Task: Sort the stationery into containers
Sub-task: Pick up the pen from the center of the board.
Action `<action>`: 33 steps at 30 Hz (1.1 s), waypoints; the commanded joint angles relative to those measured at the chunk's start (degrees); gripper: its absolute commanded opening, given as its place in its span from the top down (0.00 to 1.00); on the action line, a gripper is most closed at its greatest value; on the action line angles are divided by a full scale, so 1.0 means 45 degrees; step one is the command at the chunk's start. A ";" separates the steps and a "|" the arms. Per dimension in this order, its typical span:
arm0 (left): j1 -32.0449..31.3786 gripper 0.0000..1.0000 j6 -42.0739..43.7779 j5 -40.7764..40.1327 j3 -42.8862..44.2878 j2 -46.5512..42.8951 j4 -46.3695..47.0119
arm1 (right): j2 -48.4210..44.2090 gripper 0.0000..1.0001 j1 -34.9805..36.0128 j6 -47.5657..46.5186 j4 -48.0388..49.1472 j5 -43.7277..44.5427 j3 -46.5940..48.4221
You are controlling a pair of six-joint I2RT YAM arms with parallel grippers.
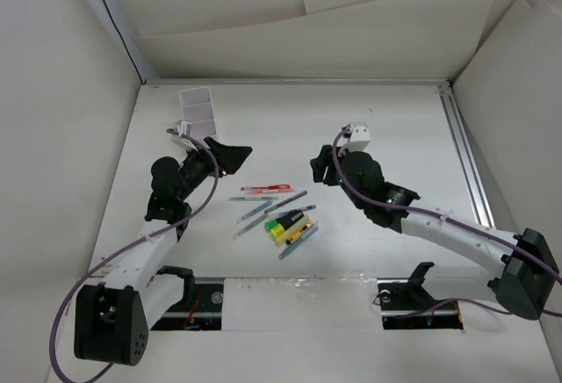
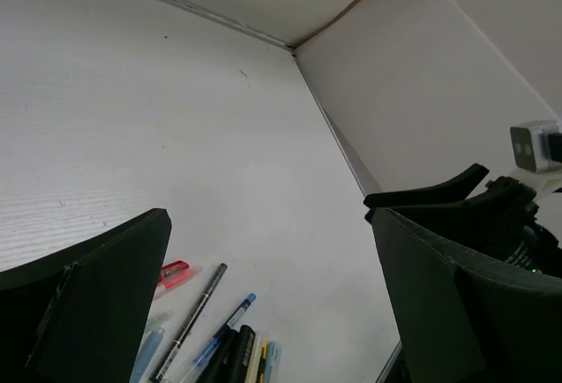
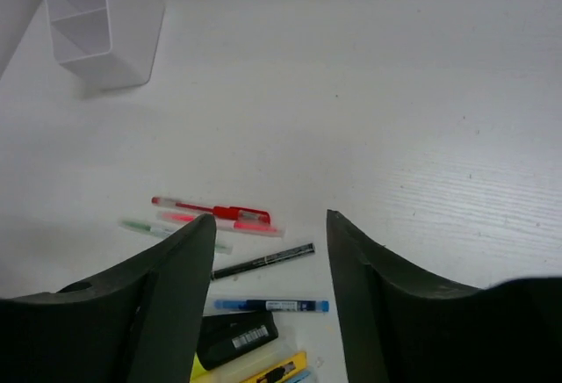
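Note:
The stationery (image 1: 276,213) lies in a loose pile at the table's middle: a red pen (image 3: 211,210), a pink one under it, a greenish pen (image 3: 145,227), a black pen (image 3: 263,261), a blue pen (image 3: 272,305) and yellow-green highlighters with black parts (image 3: 237,336). The white divided container (image 1: 198,111) stands at the back left, also the container (image 3: 97,23) in the right wrist view. My left gripper (image 1: 235,159) hovers open left of the pile, with nothing between its jaws (image 2: 270,216). My right gripper (image 1: 318,170) is open to the right of the pile, empty (image 3: 270,216).
White walls close in the table at the back and both sides. A metal rail (image 1: 464,159) runs along the right edge. The right arm's white wrist camera (image 2: 534,144) shows across from the left gripper.

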 commanded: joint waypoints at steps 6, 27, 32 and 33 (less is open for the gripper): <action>0.0017 0.00 -0.0127 -0.0325 -0.0698 -0.2521 -0.1203 | 0.0753 1.00 0.0074 0.0282 -0.0434 -0.0668 0.0024; -0.1018 0.00 0.0715 -0.6009 -0.0327 -0.2269 -0.4488 | 0.7353 0.53 0.0192 -0.0988 -0.1646 -0.2603 0.4163; -0.1018 0.00 0.1026 -0.5835 -0.0758 -0.3287 -0.4976 | 0.8625 0.49 0.0192 -0.1552 -0.1646 -0.2368 0.5101; -0.1018 0.00 0.1200 -0.5698 -0.0758 -0.3287 -0.5188 | 0.8820 0.49 0.0192 -0.1554 -0.1646 -0.2368 0.5431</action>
